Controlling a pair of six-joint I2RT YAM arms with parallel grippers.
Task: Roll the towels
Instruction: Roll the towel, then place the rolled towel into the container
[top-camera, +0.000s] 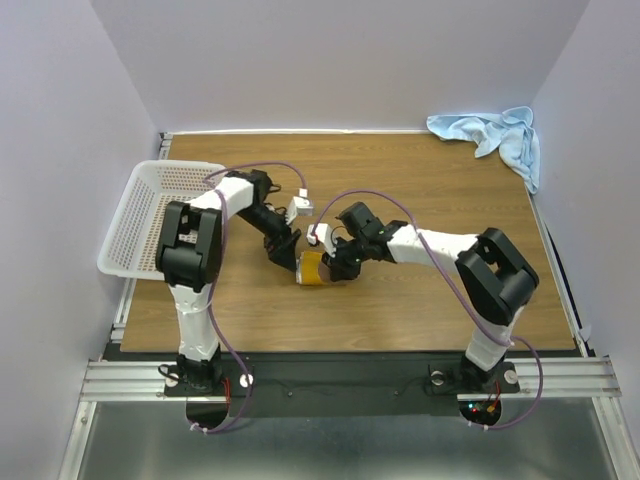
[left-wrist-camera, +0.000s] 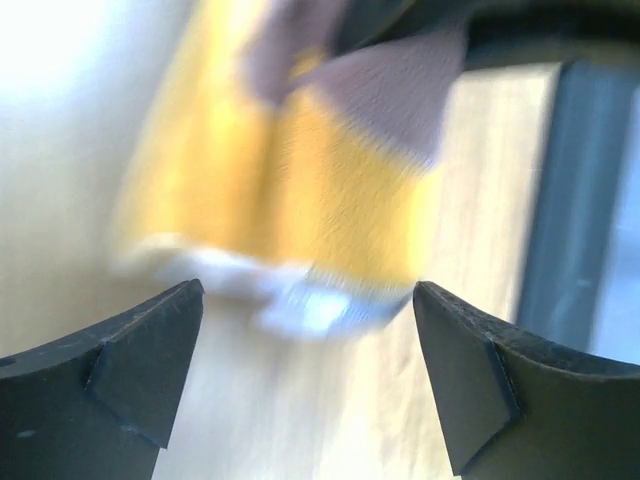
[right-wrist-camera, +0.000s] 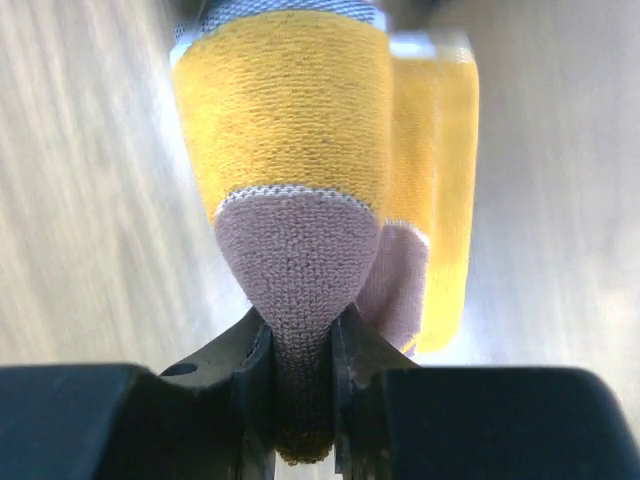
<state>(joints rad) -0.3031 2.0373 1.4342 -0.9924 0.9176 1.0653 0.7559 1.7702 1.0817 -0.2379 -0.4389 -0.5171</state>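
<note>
From above: the mustard-yellow towel (top-camera: 312, 268) sits as a stubby roll at the middle of the table (top-camera: 420, 200), wedged between the left gripper (top-camera: 289, 250) and the right gripper (top-camera: 333, 263). The right gripper's body hides one end, and you cannot read either pincer's stance from here. The blue towel (top-camera: 490, 135) lies crumpled in the far right corner, not yet rolled.

Left wrist: the jaws stand wide apart, touching nothing. The roll beyond is smeared by blur, its edges unreadable. With that side unsupported, the roll could slacken.

Right wrist: the jaws are clamped on one mauve fold. Pull on that fold alone and you may unwind the layers. The roll's far end is cut off.
</note>
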